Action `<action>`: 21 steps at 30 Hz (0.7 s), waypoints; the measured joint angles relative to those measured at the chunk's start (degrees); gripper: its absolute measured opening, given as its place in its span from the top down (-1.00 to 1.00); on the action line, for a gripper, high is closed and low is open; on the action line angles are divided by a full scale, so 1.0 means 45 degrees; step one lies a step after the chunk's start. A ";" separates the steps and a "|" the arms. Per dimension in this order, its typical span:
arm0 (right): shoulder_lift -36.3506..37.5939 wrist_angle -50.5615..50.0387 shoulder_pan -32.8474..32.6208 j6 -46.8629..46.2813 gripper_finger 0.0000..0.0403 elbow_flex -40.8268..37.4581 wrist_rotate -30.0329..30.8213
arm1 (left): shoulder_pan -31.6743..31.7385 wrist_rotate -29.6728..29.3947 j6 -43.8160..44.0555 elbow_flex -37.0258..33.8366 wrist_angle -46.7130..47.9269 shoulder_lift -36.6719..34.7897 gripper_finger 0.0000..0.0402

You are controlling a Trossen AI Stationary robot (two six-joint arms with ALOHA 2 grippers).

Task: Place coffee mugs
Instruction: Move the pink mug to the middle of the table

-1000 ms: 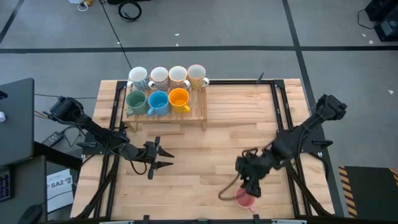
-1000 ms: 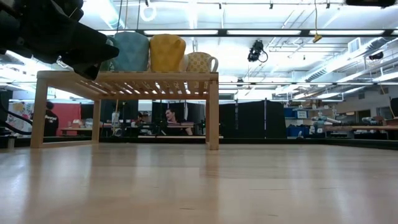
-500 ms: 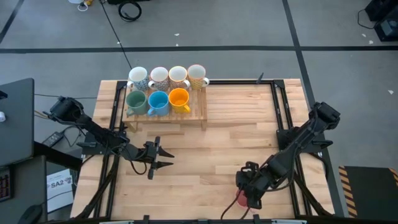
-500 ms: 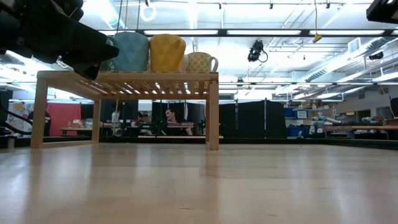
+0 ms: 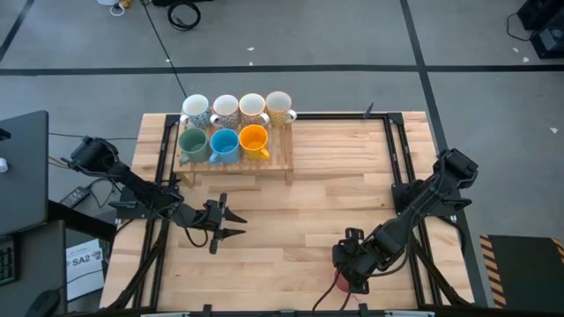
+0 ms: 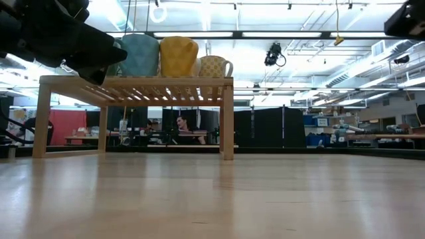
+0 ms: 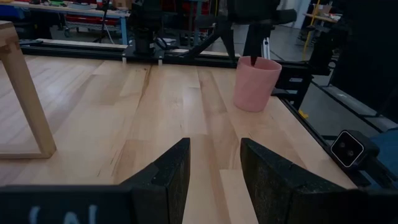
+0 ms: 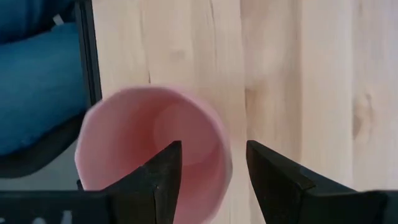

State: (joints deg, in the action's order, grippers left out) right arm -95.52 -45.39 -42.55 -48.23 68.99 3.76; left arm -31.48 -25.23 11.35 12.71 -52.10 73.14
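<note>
The right pincer hangs spread directly above the small pink ceramic mug, one finger over its rim, one outside. The mug stands upright on the pale wooden table, far from the left pincer, which rests released.

The right gripper has been drawn back toward the near edge of the table and brought down over the pink mug, which a second ago lay clear just beside its fingers and is now largely covered by it from above. The right arm has been folded lower and closer to that edge. One of its fingers is now set inside the mug's mouth, the other outside its wall.
</note>
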 joint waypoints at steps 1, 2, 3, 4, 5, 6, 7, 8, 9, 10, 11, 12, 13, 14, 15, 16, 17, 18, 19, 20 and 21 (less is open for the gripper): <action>-0.0052 -0.0055 0.0006 -0.0001 0.08 -0.0001 -0.0087 | 0.0000 0.0000 0.0000 0.0000 -0.0002 0.0000 0.26; -0.0116 -0.0132 0.0006 0.0000 0.08 -0.0001 -0.0091 | 0.0000 0.0000 0.0000 0.0000 0.0000 0.0000 0.26; -0.0171 -0.0193 0.0006 0.0000 0.08 -0.0001 -0.0096 | 0.0000 0.0000 0.0000 0.0000 0.0007 0.0000 0.26; -0.0231 -0.0314 0.0006 0.0000 0.08 -0.0001 -0.0093 | 0.0000 0.0000 0.0000 0.0000 0.0016 0.0000 0.26; -0.0341 -0.0469 0.0006 -0.0005 0.08 -0.0001 -0.0091 | 0.0000 0.0000 0.0000 0.0000 0.0015 0.0000 0.26; -0.0415 -0.0628 0.0006 -0.0036 0.08 -0.0001 -0.0102 | 0.0000 0.0000 0.0000 0.0000 0.0015 0.0000 0.26; -0.0471 -0.0800 0.0007 -0.0097 0.08 -0.0005 -0.0106 | 0.0000 0.0000 0.0000 0.0000 0.0028 0.0000 0.26; -0.0547 -0.0891 0.0067 -0.0163 0.08 -0.0005 -0.0146 | 0.0000 0.0000 0.0000 0.0000 0.0030 0.0000 0.26; -0.0594 -0.0908 0.0125 -0.0222 0.09 -0.0005 -0.0188 | 0.0000 0.0003 -0.0002 0.0000 0.0024 0.0000 0.26; -0.0623 -0.0957 0.0158 -0.0248 0.11 -0.0005 -0.0189 | 0.0000 0.0000 0.0000 0.0000 0.0029 0.0000 0.26; -0.0637 -0.0956 0.0197 -0.0248 0.14 -0.0005 -0.0188 | 0.0000 0.0000 -0.0005 0.0000 0.0028 0.0000 0.26; -0.0641 -0.0920 0.0242 -0.0245 0.17 -0.0005 -0.0183 | 0.0000 0.0005 -0.0005 0.0000 0.0025 0.0000 0.26; -0.0641 -0.0917 0.0300 -0.0248 0.21 -0.0005 -0.0174 | 0.0000 0.0004 -0.0001 0.0000 0.0039 0.0000 0.26; -0.0641 -0.0926 0.0363 -0.0238 0.26 -0.0005 -0.0165 | 0.0000 0.0000 -0.0005 0.0000 0.0039 0.0000 0.26; -0.0641 -0.0936 0.0417 -0.0191 0.32 -0.0005 -0.0168 | 0.0000 0.0000 -0.0010 0.0000 0.0026 0.0000 0.26; -0.0641 -0.0968 0.0476 -0.0169 0.37 -0.0005 -0.0164 | 0.0000 0.0001 -0.0006 0.0000 0.0023 0.0000 0.26; -0.0641 -0.1000 0.0544 -0.0152 0.44 -0.0005 -0.0149 | 0.0000 0.0000 -0.0005 0.0000 0.0027 0.0000 0.26; -0.0644 -0.1005 0.0613 -0.0134 0.50 -0.0005 -0.0131 | 0.0000 0.0002 -0.0005 0.0000 0.0022 0.0000 0.26; -0.0646 -0.1000 0.0692 -0.0041 0.57 -0.0005 -0.0135 | 0.0000 0.0005 -0.0005 0.0000 0.0024 0.0000 0.26; -0.0646 -0.1005 0.0774 0.0055 0.64 -0.0005 -0.0132 | 0.0000 0.0004 -0.0005 0.0000 0.0024 0.0000 0.26; -0.0646 -0.1005 0.0867 0.0156 0.71 -0.0005 -0.0112 | 0.0000 0.0000 -0.0010 0.0000 0.0024 0.0000 0.26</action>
State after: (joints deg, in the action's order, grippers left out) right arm -98.43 -49.91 -38.65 -47.53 68.97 3.26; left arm -31.48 -25.23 11.31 12.71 -51.99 73.14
